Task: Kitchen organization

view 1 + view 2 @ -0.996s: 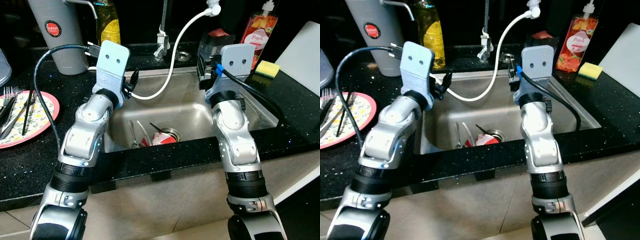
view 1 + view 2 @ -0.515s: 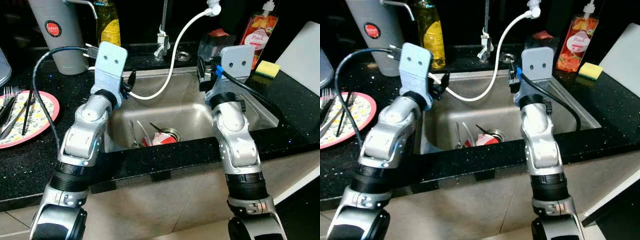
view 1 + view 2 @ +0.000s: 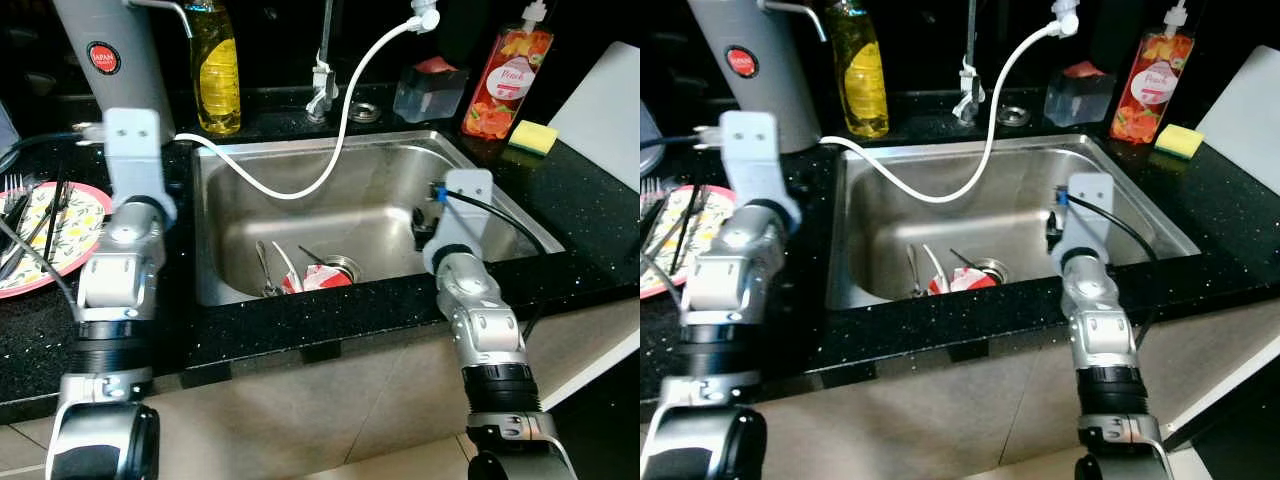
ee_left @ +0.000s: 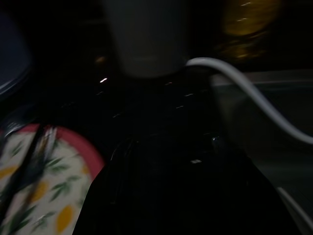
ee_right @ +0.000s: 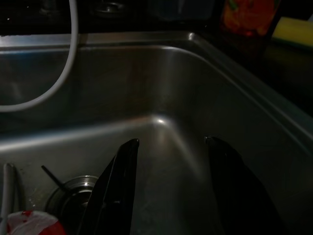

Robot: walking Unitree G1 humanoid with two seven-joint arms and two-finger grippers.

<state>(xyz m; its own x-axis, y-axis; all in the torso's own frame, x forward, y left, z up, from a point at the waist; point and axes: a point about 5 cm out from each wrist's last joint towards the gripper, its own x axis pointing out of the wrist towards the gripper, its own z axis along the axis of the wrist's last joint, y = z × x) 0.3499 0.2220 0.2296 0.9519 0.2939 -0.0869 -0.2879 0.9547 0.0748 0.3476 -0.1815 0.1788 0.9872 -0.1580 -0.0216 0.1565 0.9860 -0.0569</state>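
As the robot stands at a black counter [image 3: 330,315], its right gripper [image 5: 171,191] hangs inside the steel sink [image 3: 480,185] with both fingers spread and nothing between them. The left gripper [image 4: 166,186] sits over the counter between the sink and a flowered plate [image 3: 85,225] carrying dark utensils; whether its fingers are parted cannot be told. Cutlery [image 3: 270,270] and a red-and-white scrap [image 3: 320,278] lie by the drain, under a looping white hose [image 3: 340,150].
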